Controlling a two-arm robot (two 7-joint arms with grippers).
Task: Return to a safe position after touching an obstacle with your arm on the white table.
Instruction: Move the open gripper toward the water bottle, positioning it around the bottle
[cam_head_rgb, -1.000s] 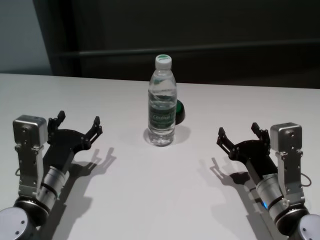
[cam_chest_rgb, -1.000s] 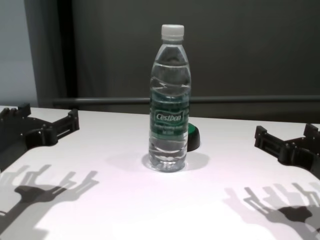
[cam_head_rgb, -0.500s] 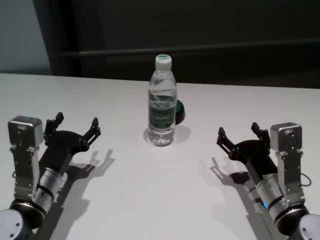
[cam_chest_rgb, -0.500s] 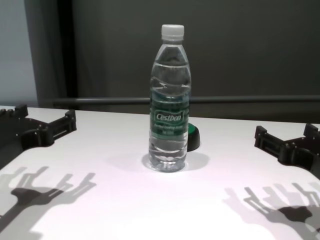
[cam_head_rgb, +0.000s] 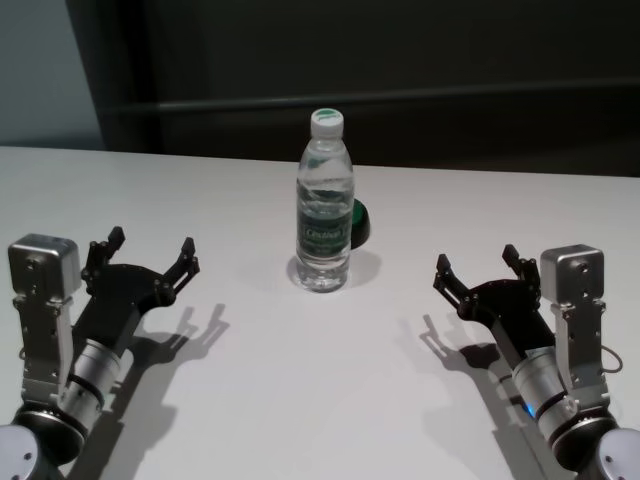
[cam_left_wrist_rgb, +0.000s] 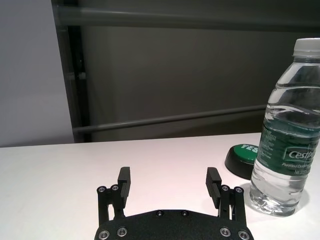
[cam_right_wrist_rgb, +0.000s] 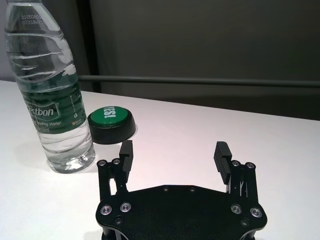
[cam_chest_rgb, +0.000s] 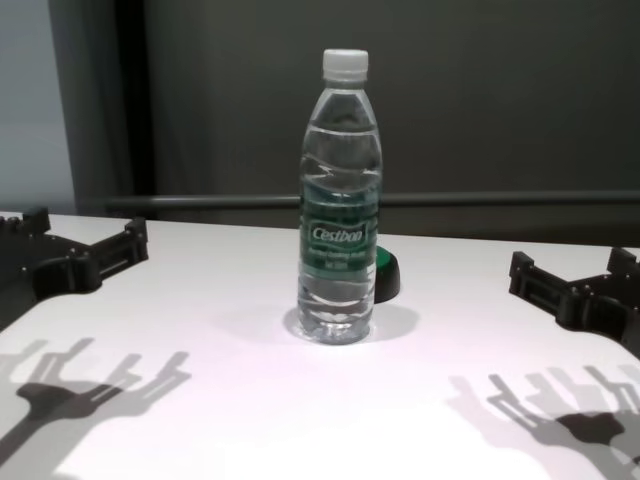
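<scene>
Bottle (cam_head_rgb: 325, 220) upright mid-table (cam_head_rgb: 300, 400), untouched. Left gripper (cam_head_rgb: 140, 262) and right gripper (cam_head_rgb: 480, 272) both spread wide, empty (each well apart from bottle).

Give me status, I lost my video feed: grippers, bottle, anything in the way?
Left gripper open, empty, clear of bottle. Right gripper open, parked. Bottle upright on white table. Green button behind it.

A clear Cestbon water bottle (cam_head_rgb: 325, 212) with white cap and green label stands upright on the white worktop (cam_head_rgb: 320, 390), well ahead of and between both arms' jaws, touching neither.
</scene>
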